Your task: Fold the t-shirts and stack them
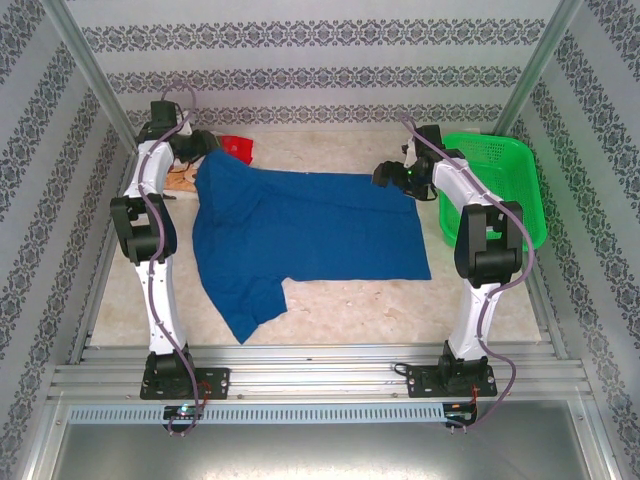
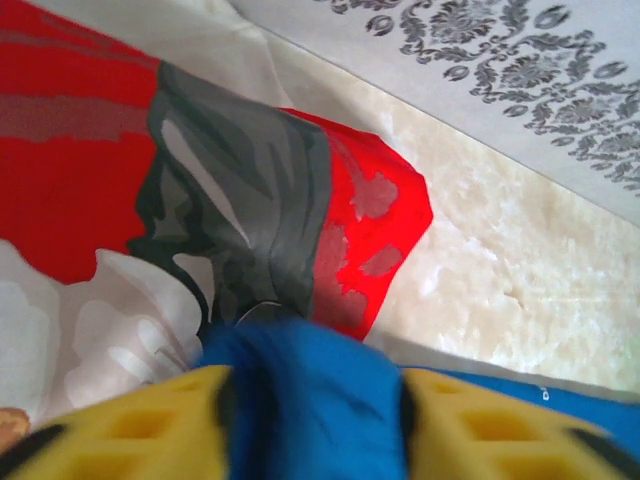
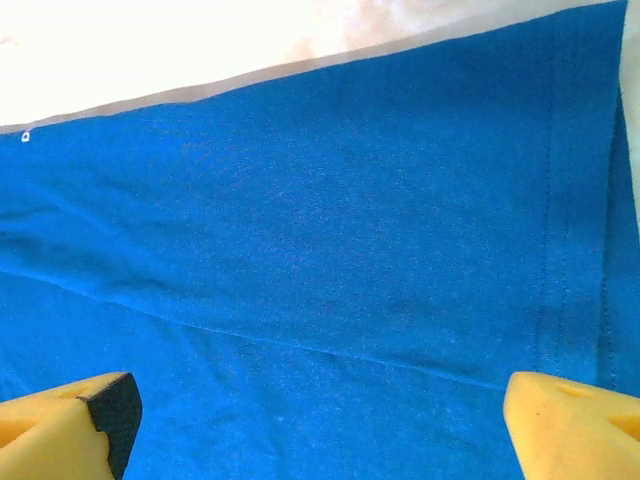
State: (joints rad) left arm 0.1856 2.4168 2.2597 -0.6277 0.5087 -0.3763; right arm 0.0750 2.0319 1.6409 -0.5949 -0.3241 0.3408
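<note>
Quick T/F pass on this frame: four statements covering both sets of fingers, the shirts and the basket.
1. The left fingers are clamped on a fold of the blue t-shirt. False: they are opening, letting go of it.
2. The right fingers are shut on the blue cloth. False: they stand wide apart above it, gripping nothing.
3. The green basket sits on the table's left side. False: it is on the right side, next to the right arm.
4. The red t-shirt lies by the blue one's far-left corner. True.
</note>
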